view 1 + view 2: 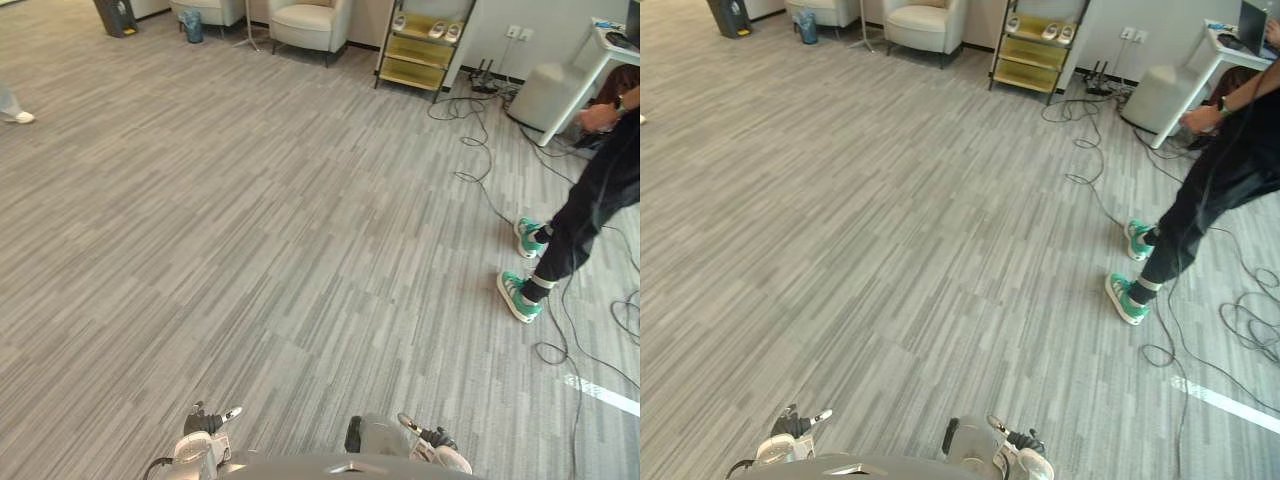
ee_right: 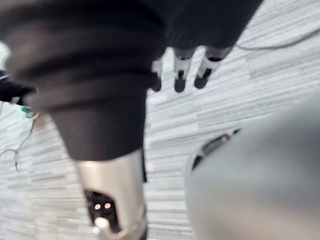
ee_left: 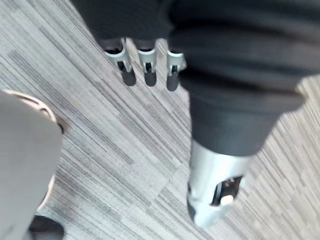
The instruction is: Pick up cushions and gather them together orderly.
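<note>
My left hand (image 3: 148, 59) hung low over the grey floor (image 1: 250, 220), fingers straight and slack, grasping nothing. My right hand (image 2: 181, 65) hung the same way, released and empty. I could not make out where the cushions lay; possibly on the armchairs (image 1: 310, 25) at the floor's far edge, though that was too distant to be sure. I judged cushions would be light, soft and yielding, neither fragile nor slippery. A pinch at one corner would let them sag, so opposite edges, fingers sunk well in, seemed the better hold. A person (image 1: 590, 200) stood near the floor's right edge.
</note>
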You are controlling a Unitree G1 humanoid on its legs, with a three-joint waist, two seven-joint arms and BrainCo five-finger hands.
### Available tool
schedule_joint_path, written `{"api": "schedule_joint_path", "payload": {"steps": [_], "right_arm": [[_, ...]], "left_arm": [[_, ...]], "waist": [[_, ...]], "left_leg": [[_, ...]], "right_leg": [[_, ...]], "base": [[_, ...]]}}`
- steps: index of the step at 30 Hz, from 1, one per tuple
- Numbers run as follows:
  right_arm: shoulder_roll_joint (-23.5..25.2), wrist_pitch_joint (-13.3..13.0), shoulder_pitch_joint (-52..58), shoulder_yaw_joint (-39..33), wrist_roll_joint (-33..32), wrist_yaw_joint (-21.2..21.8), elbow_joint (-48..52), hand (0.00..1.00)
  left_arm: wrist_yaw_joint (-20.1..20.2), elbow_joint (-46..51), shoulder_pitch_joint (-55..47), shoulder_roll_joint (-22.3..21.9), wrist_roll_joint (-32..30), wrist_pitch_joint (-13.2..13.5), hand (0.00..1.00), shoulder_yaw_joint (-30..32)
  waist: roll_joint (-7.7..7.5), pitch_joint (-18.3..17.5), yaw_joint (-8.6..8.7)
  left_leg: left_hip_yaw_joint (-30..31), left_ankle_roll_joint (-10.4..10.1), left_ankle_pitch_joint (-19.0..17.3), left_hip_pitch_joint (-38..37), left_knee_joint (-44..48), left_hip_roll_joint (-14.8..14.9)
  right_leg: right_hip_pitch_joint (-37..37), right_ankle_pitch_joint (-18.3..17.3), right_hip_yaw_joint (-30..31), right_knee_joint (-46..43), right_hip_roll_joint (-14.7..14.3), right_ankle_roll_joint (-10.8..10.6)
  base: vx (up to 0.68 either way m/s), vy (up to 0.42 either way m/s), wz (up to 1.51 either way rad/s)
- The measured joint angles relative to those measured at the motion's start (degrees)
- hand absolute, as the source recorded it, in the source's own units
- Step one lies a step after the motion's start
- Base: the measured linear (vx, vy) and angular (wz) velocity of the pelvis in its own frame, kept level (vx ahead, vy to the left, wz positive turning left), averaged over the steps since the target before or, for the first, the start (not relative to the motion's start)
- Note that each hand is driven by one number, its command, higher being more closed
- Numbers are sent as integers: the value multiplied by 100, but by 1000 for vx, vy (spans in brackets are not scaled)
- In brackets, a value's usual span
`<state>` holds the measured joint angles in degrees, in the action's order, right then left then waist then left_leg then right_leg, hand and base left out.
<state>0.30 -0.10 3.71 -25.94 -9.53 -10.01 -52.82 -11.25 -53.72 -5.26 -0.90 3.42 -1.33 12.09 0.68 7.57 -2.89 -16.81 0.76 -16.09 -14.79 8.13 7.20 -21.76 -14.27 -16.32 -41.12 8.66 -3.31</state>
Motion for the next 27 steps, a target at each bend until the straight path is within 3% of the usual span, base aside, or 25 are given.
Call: {"api": "schedule_joint_path", "payload": {"steps": [1, 2, 3, 4, 6, 9, 10, 11, 12, 13, 15, 17, 20, 22, 24, 25, 26, 27], "right_arm": [[0, 6, -22, 4, 27, 0, -16, 0], [16, 4, 4, -6, 69, 3, -168, 0], [-2, -1, -28, -60, 33, 7, -218, 0], [-193, 35, -186, -143, 89, -1, -279, 0], [-313, 32, -238, -222, 93, -17, -344, 0], [-301, 42, -232, -314, 90, -22, -422, 0], [-280, 39, -207, -308, 89, -23, -410, 0], [-253, 37, -142, -307, 88, -24, -380, 0], [-257, 38, -57, -288, 87, -32, -327, 0], [-264, 39, -15, -249, 86, -50, -274, 0], [-267, 34, 58, -122, 89, -54, -204, 0], [-202, 60, 40, -93, 87, -51, -220, 0], [-186, 108, 46, -74, 85, -54, -236, 0], [-174, 146, 74, -128, 81, -61, -229, 0], [-169, 159, 105, -162, 62, -65, -226, 0], [-146, 164, 106, -172, 66, -66, -252, 0], [-28, 165, 92, -108, 86, -54, -247, 0], [-26, 153, 43, -119, 84, -50, -264, 0]], "left_arm": [[-3, -48, -14, 33, 0, 1, 0, -35], [14, -106, 0, 201, 14, 5, 0, -106], [16, -151, 33, 202, 12, 6, 0, -98], [16, -265, 68, 71, 15, -8, 0, -77], [23, -332, 107, -84, 13, -5, 0, -68], [22, -338, 106, -171, -15, -4, 0, -11], [39, -297, 104, -224, -21, -7, 0, 81], [38, -170, 106, -233, -23, 14, 0, 162], [27, -96, 110, -206, -24, 8, 0, 187], [26, -75, 95, -196, -24, 10, 0, 183], [35, -7, 35, -208, -13, 18, 0, 223], [41, 135, 11, -206, -11, 18, 0, 233], [43, 238, -14, -193, 51, 44, 0, 237], [46, 303, 10, -196, 94, 56, 0, 245], [42, 322, 5, -201, 89, 56, 0, 249], [57, 325, 21, -212, 106, 66, 0, 282], [37, 324, 18, -135, 65, 77, 0, 268], [36, 323, 22, -98, 44, 89, 0, 280]], "waist": [[-9, -4, 19], [-187, 32, 60], [-203, 49, 90], [110, 97, 60], [281, 144, 85], [392, 72, 136], [366, 73, 150], [333, 79, 156], [358, 83, 154], [342, 102, 124], [412, 96, 59], [408, 138, 15], [403, 138, -65], [379, 138, -171], [371, 141, -162], [241, 132, -196], [90, 28, -177], [65, 25, -192]], "left_leg": [[12, -24, 5, -40, -63, 5], [263, -110, 28, -198, -160, -137], [384, -196, -4, -305, -157, -98], [516, -259, 14, -379, -144, 102], [990, -329, 228, -303, -118, 6], [1127, -403, 399, -279, 336, 116], [1276, -410, 404, 40, 1061, 175], [1435, -641, 572, 523, 2083, 249], [1559, -790, 1013, 1050, 3152, 369], [1559, -836, 1236, 1286, 3684, 463], [1403, -738, 1311, 1830, 4845, 693], [953, -432, 976, 2286, 5409, 769], [428, -339, 534, 2880, 5054, 751], [-41, -309, 303, 3137, 3878, 712], [-188, -351, 491, 3186, 2411, 581], [-313, 57, 868, 3055, 2022, 359], [-469, 1, 815, 2927, 1778, 139], [-428, -5, 710, 3014, 1876, 146]], "right_leg": [[-2, 178, 56, 551, -74, -34], [128, 1249, 360, 2046, -92, 8], [225, 1715, 413, 2125, -136, 221], [381, 1658, 311, 2145, -334, 171], [358, 1330, 360, 1865, -358, 223], [485, 845, 312, 1584, -401, 273], [611, 687, 234, 1597, -409, 257], [775, 597, 130, 1647, -410, 269], [1002, 569, 42, 1777, -449, 285], [1130, 556, 18, 1869, -485, 312], [1521, 418, 3, 2099, -609, 440], [2107, 315, 137, 2437, -652, 375], [2637, 255, 204, 2825, -540, 265], [2855, 151, 305, 2856, -281, 8], [3032, -29, 327, 2880, -95, -280], [3171, -122, 447, 2929, 48, -410], [3248, -21, 622, 3200, 112, -281], [3250, 261, 763, 3442, -72, -93]], "base": [[451, -280, 17], [480, -295, 23], [479, -279, 4], [356, -190, -18], [328, -174, -17], [301, -138, 9], [349, -180, 32], [268, -141, 42], [223, -99, 30], [188, -24, 13], [237, 10, -5], [352, 45, -9], [314, 120, -21], [416, 257, -31], [397, 276, -9], [361, 188, 10], [449, 209, 5], [428, 152, 5]]}}
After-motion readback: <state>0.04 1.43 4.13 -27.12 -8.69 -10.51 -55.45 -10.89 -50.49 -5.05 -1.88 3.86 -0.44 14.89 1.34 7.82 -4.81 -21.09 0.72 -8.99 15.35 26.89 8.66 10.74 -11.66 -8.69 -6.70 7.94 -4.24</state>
